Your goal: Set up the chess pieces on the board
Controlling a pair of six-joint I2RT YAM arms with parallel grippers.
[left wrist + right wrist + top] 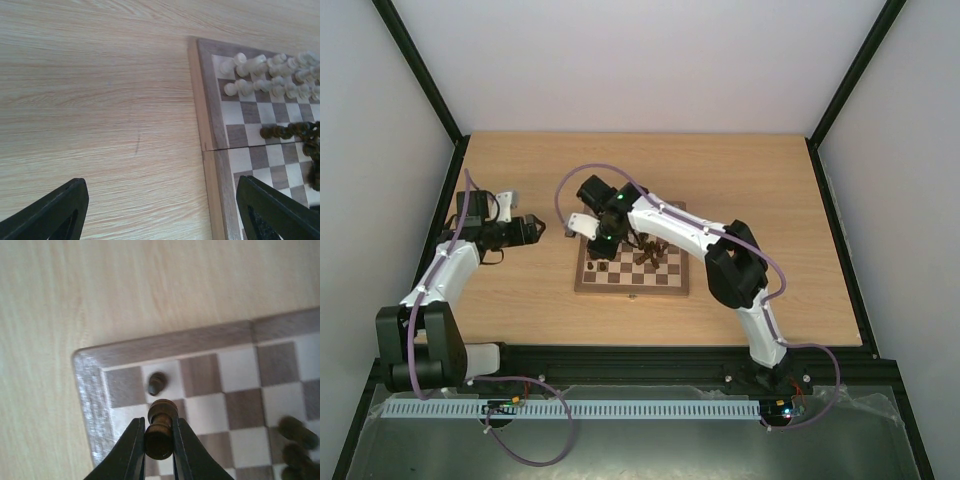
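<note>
The board [655, 285] lies mid-table. My right gripper [603, 247] hovers over its left side and, in the right wrist view, my right gripper [159, 440] is shut on a dark brown piece [160, 427] held above a corner of the board [165, 342]. Another dark piece [156, 383] stands on a light square just beyond it. More dark pieces [295, 440] cluster at the lower right. My left gripper [535, 230] is open and empty over bare table left of the board [210, 100]. Pale pieces [265, 75] stand in two rows, with dark pieces [295, 132] bunched nearby.
The wooden table [520, 300] is walled at the back and sides, with black frame posts. The right arm [720, 250] stretches across the board from the right. The board's left edge lies close to the left gripper's right finger [272, 210].
</note>
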